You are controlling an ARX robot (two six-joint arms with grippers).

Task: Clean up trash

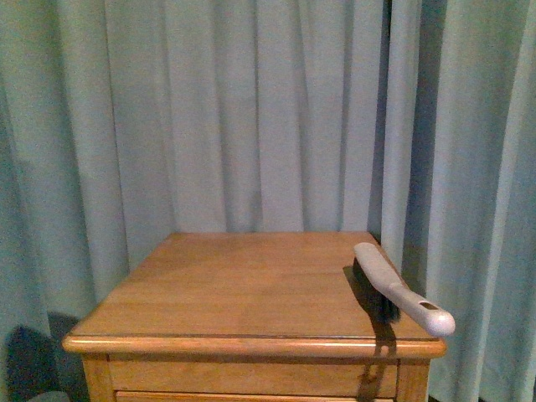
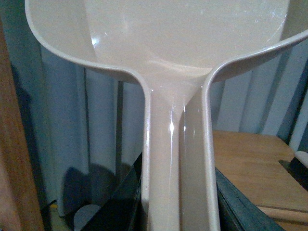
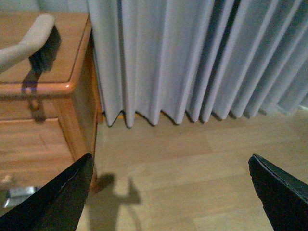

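Here, glossy beige dustpan [image 2: 178, 48], smooth wooden table [image 1: 234, 293].

Dustpan [image 2: 173, 53] cropped; brush [image 1: 394, 285] bristles seemingly half-hidden

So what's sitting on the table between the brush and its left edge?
Nothing. In the front view the table top is bare wood from the brush at its right side all the way across to the left edge.
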